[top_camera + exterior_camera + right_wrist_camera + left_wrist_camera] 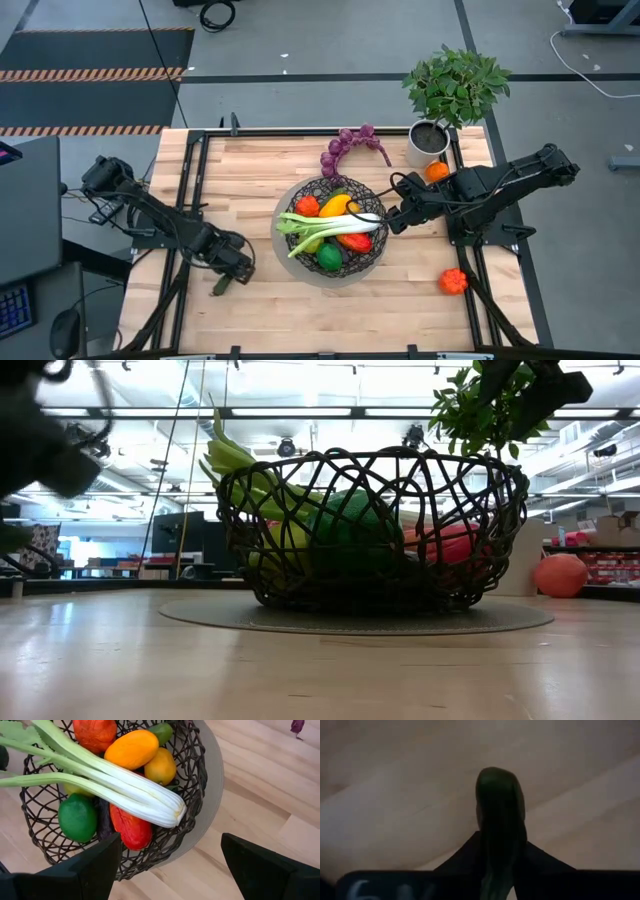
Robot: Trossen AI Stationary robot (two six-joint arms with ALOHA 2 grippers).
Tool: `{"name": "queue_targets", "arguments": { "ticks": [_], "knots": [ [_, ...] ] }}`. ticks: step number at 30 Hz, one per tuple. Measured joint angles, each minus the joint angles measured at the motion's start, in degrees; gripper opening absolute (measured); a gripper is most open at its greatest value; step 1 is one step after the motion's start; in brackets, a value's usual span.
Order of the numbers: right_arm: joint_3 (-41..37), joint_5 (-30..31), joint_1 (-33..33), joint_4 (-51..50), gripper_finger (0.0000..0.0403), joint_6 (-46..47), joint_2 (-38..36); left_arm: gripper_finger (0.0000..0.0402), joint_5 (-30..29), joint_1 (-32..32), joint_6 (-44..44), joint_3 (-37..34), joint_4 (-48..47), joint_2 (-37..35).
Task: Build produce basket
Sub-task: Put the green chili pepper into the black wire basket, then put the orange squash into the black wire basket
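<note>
The dark wire-mesh basket (333, 232) stands mid-table on its pale round base. It holds a green-white leek (115, 780), orange peppers (132, 749), a red pepper (131, 829), a green lime (77, 817) and more. My left gripper (238, 268), near the basket's left, is shut on a dark green cucumber (500, 815). My right gripper (170, 870) is open and empty beside the basket's right rim, and shows in the high view (393, 218). A purple grape bunch (350, 148) lies on the table behind the basket. My left gripper pinches the cucumber between its two fingers (540, 862). The cucumber runs along the fingers, and its rounded free end (499, 782) sticks out past the fingertips toward the table's near left. Whether it rests on the table, I cannot tell.
A white pot with a leafy plant (428, 143) stands at the far right. One orange toy (437, 171) lies by the pot and another (453, 281) lies near the right front. Bare wood (300, 310) lies in front of the basket.
</note>
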Motion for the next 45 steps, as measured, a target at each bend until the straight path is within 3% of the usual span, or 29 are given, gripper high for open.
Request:
{"name": "queue_targets", "arguments": {
  "ticks": [4,9,19,25,34,45],
  "knots": [
    [0.0,0.0,0.0,-0.6,0.0346,0.0,0.0,0.0094,-3.4,3.0,4.6,5.7,-0.4,0.0],
    [0.0,-0.4,0.0,-0.9,0.0346,1.8,0.0,0.0083,-10.0,7.0,11.5,15.2,-1.6,0.0],
    [0.0,-7.8,0.0,-1.7,0.0346,-1.2,-0.5,0.0090,-18.8,15.9,30.6,31.3,4.1,-0.1],
    [0.0,-7.4,0.1,-1.9,0.0346,-1.0,-4.1,0.0092,-20.5,20.3,31.9,32.3,10.6,1.7],
    [0.0,-3.2,-1.0,-5.4,0.0346,-2.7,-11.2,0.0104,-21.4,21.5,31.1,32.3,26.8,10.2],
    [0.0,-1.6,-2.3,-8.3,0.0346,-3.8,-14.8,0.0206,-21.2,22.1,31.3,32.2,29.3,12.4]
  ]
}}
